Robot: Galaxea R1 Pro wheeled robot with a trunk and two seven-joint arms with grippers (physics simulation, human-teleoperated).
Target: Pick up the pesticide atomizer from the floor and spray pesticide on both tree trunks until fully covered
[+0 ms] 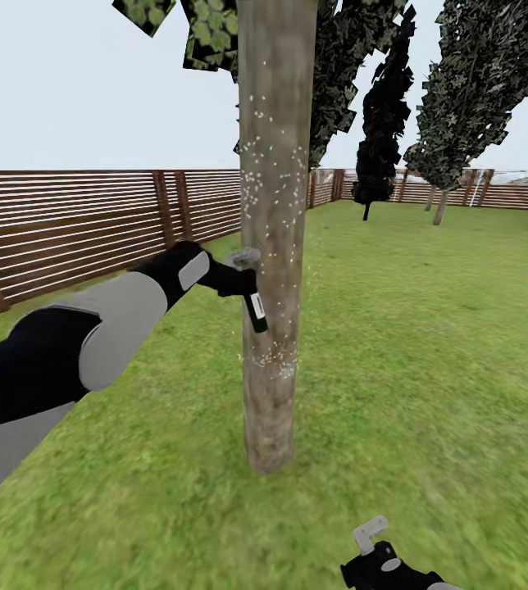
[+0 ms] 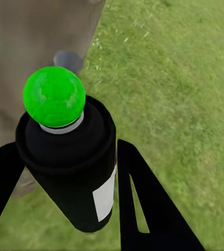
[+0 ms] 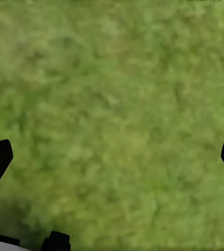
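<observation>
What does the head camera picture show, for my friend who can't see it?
The robot's left gripper holds a small black spray bottle right up against a tall grey-brown tree trunk, which is dotted with tiny white specks. Green grass lies all around, with a wooden fence behind and dark trees farther off.

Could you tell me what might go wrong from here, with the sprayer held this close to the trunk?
1. The pesticide atomizer in the left gripper sits almost against the tree trunk; a small arm move could knock it askew.
2. The white pesticide specks sit in two patches, with bare bark above, between and near the base, so coverage may stay incomplete.
3. In the left wrist view the bottle is held tilted between the fingers, so it might slip.
</observation>
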